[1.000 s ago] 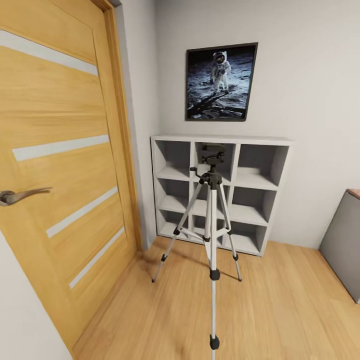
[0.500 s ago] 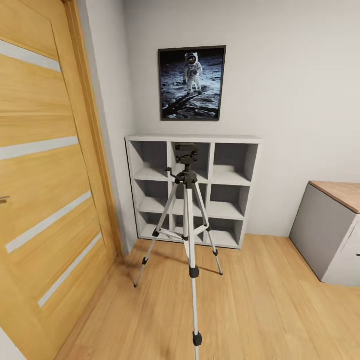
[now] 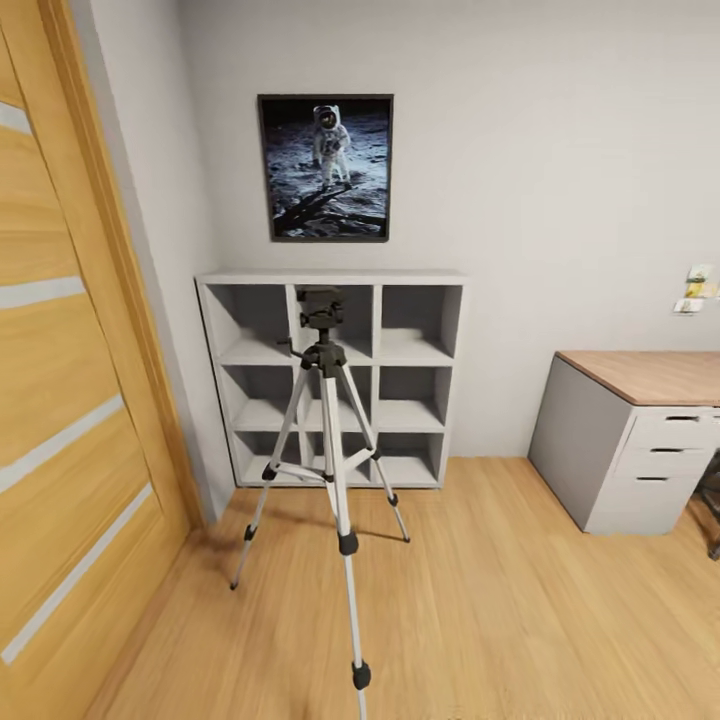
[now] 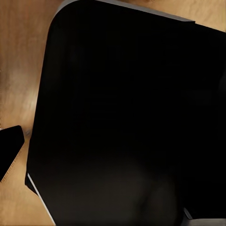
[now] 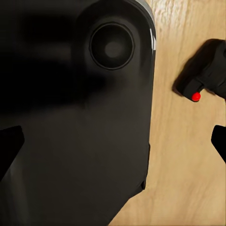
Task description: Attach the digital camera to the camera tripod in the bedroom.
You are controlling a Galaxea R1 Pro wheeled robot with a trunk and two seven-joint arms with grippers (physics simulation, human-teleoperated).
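**Well, the tripod waits and the camera lies on the floor**

So, one camera tripod stands on the wood floor just in front of the shelf unit, its three silver legs spread wide and its black head bare on top. Nothing is mounted there yet. One digital camera, a small black lump with a red dot, shows in the right wrist view, lying on the floor planks beside the robot's dark base. It sits apart from the two dark fingertips at the edges of that view, which look spread wide with nothing between them, so I'd call the right gripper released and empty. Of the left gripper I can make out just one dark tip at the edge of its own view, beside a big black body, and I cannot tell whether it is released or clenched.

By my reckoning the job is barely begun: the camera has to be picked up, carried to the tripod and fixed on its head. All of that is left.

Counting round the room: one oak door with pale stripes at the left, one framed astronaut picture on the grey wall, one shelf unit with nine bare cubbies, and one grey desk with a wood top and three drawers at the right
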